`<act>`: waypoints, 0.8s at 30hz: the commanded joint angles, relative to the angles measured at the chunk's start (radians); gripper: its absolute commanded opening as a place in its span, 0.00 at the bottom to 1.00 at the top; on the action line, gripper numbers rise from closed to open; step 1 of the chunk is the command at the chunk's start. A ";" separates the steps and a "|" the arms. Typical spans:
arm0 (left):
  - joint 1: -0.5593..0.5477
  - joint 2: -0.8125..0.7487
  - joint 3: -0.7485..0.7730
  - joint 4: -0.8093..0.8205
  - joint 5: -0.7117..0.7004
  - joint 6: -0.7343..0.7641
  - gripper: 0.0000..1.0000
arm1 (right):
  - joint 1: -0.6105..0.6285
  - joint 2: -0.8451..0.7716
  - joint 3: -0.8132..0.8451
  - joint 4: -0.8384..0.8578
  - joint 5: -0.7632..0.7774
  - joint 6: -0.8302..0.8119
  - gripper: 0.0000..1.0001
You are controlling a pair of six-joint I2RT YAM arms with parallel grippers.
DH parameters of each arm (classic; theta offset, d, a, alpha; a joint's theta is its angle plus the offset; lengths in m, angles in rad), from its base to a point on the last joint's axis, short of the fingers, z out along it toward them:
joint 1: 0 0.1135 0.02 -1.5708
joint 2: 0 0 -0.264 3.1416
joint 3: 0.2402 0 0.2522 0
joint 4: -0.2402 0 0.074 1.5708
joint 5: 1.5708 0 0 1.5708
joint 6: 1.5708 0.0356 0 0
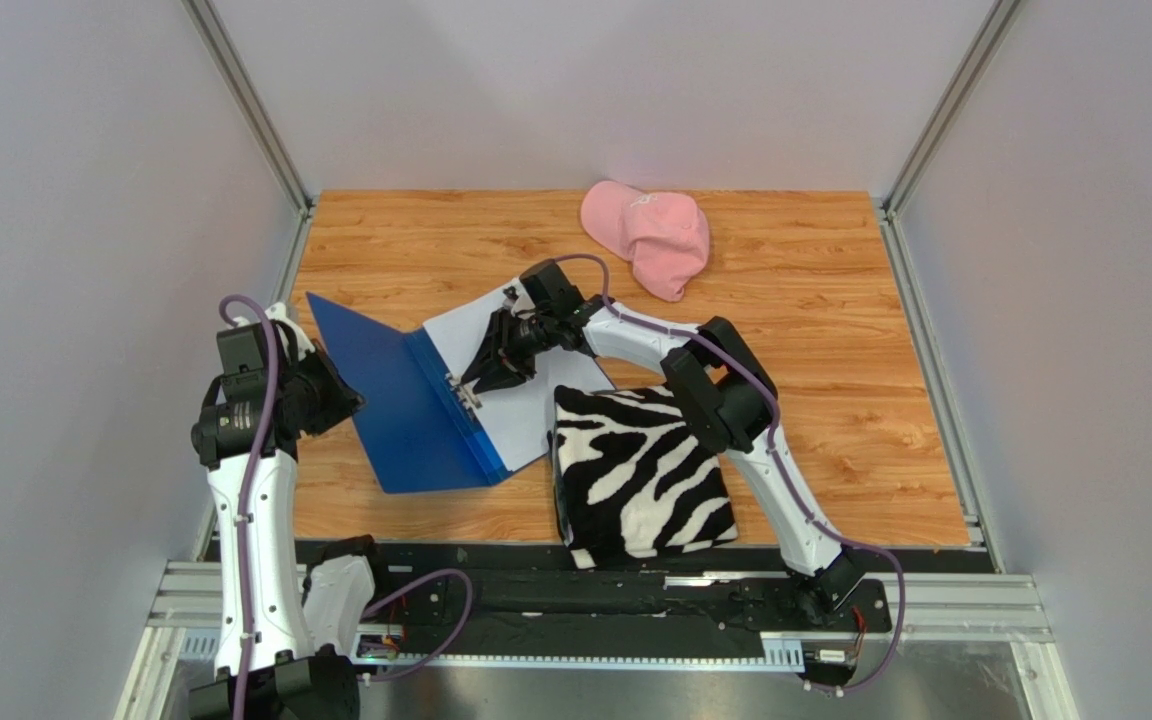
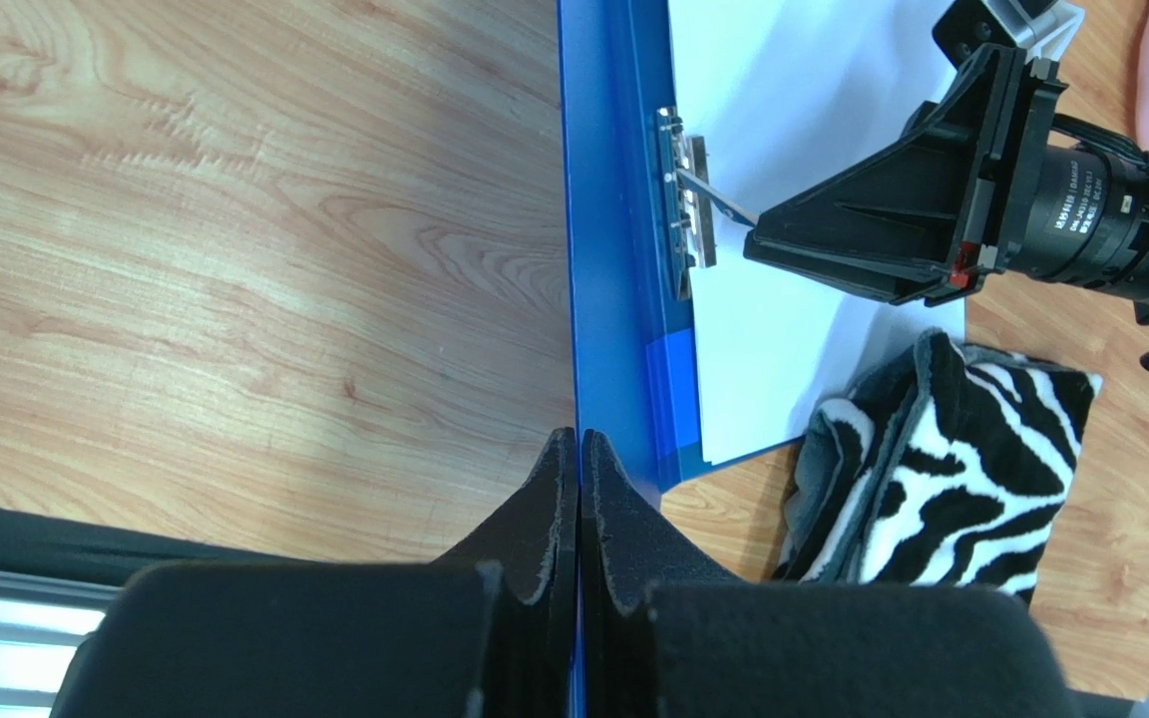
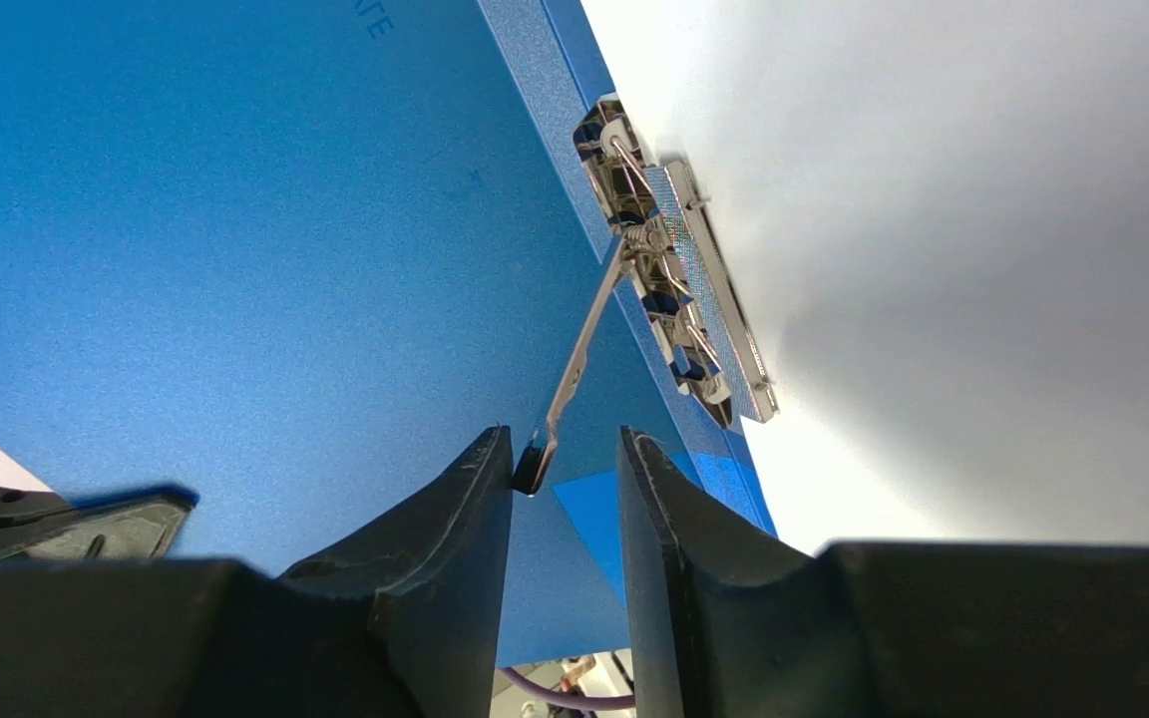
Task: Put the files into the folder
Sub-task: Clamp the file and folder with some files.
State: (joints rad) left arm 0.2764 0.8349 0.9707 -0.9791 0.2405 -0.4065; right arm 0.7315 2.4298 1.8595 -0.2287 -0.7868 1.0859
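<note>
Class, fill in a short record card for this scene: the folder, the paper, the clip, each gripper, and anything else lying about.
folder: blue folder, open, left cover raised off the wood
paper: white sheet lying on the folder's flat half, one edge at the clip
clip: metal clip along the spine, its lever lifted
left gripper: shut on the edge of the raised cover
right gripper: jaws apart, the lever tip between them
other items: zebra-striped cloth right of the folder; pink cap at the far side
</note>
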 commanded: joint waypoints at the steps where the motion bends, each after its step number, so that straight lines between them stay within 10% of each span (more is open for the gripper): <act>1: 0.004 -0.017 0.003 0.056 -0.035 -0.011 0.00 | -0.010 0.000 0.009 0.019 0.011 0.049 0.33; 9: 0.004 -0.022 -0.006 0.065 -0.112 -0.057 0.00 | -0.011 0.015 0.032 0.015 0.015 0.080 0.00; 24: 0.004 0.046 0.019 0.056 -0.182 -0.143 0.00 | 0.042 -0.012 -0.209 0.106 0.218 -0.152 0.00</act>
State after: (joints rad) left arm 0.2760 0.8978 0.9558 -0.9543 0.1364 -0.5316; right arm 0.7494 2.4180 1.7660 -0.1528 -0.7231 1.0733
